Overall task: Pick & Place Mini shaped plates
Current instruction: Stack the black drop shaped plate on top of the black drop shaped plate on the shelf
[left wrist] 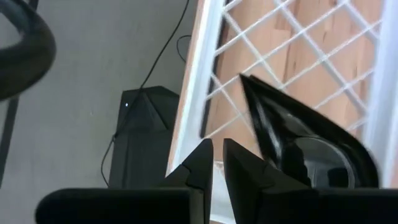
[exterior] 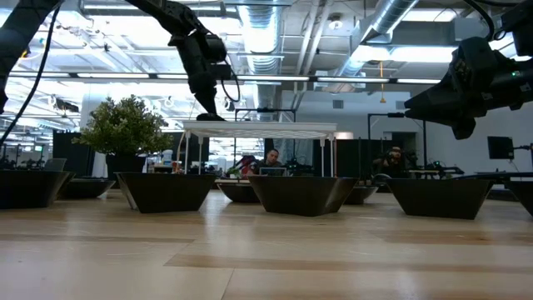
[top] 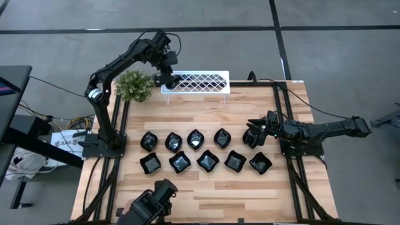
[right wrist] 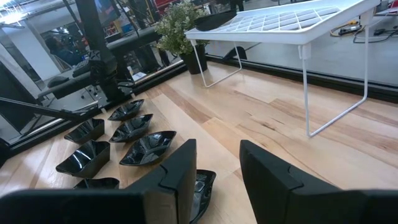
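Several glossy black mini shaped plates (top: 195, 139) rest on their bases in two rows across the wooden table. One teardrop plate (left wrist: 311, 143) lies on top of the white lattice rack (top: 200, 82) at its left end. My left gripper (left wrist: 217, 152) points down at that end, its fingers nearly together with only a slit between them and the plate just beside one finger. My right gripper (right wrist: 217, 149) waits open and level above the right end of the far row, over a plate (right wrist: 202, 186). My left gripper stands from above beside the teardrop plate's long side (left wrist: 264, 134), with nothing in the slit between its fingers. One finger (left wrist: 245, 171) overlaps the plate's edge in the wrist view. Whether it touches the plate, I cannot tell.
A small green potted plant (top: 134, 85) stands just left of the rack. A dark device (top: 150, 206) sits at the table's near edge. Black frame rails (top: 284, 125) run along the table's left and right sides. Bare wood lies between the rack and the rows.
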